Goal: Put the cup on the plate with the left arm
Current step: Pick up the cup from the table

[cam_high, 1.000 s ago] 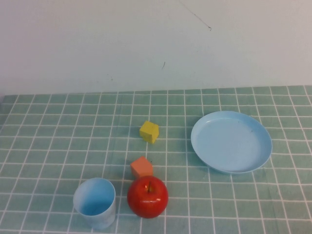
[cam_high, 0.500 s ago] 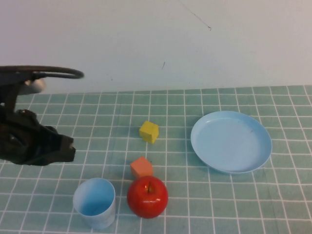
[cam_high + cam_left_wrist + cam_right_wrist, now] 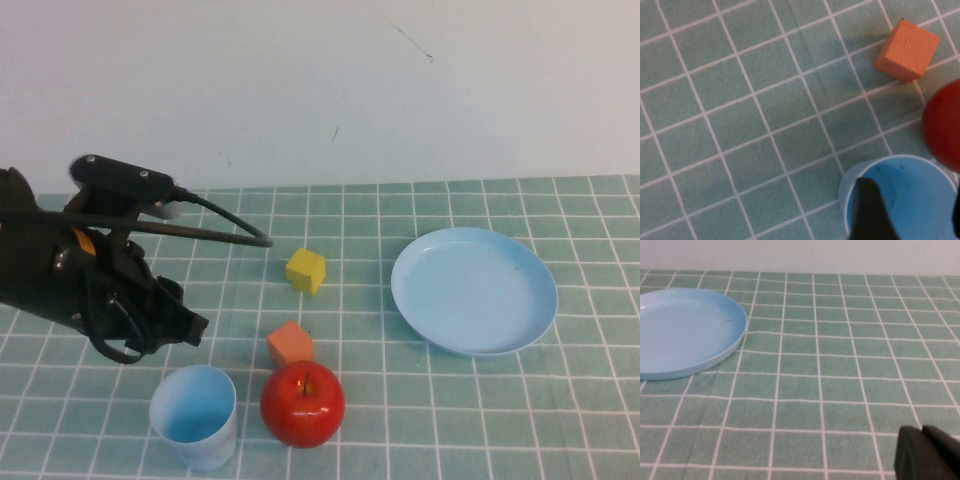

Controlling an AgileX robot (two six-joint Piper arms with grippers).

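Observation:
The light-blue cup [image 3: 195, 415] stands upright near the table's front edge, to the left of a red apple [image 3: 303, 403]. My left gripper [image 3: 190, 327] hovers just behind and above the cup, apart from it. In the left wrist view the left gripper [image 3: 912, 215] is open: one dark finger [image 3: 867, 212] lies over the cup [image 3: 910, 195] mouth, the other at the picture's edge. The light-blue plate [image 3: 475, 290] sits bare at the right, also in the right wrist view [image 3: 685, 332]. My right gripper [image 3: 927, 452] is shut low over the cloth, right of the plate.
An orange cube [image 3: 290, 343] sits just behind the apple, close to the cup, and shows as an orange cube [image 3: 906, 50] in the left wrist view. A yellow cube [image 3: 306, 270] lies further back. Green checked cloth [image 3: 420, 420] covers the table; a white wall stands behind.
The left arm has come into view from the left edge and moved right and forward, its gripper now close behind the cup. Cup, apple, cubes and plate have not moved.

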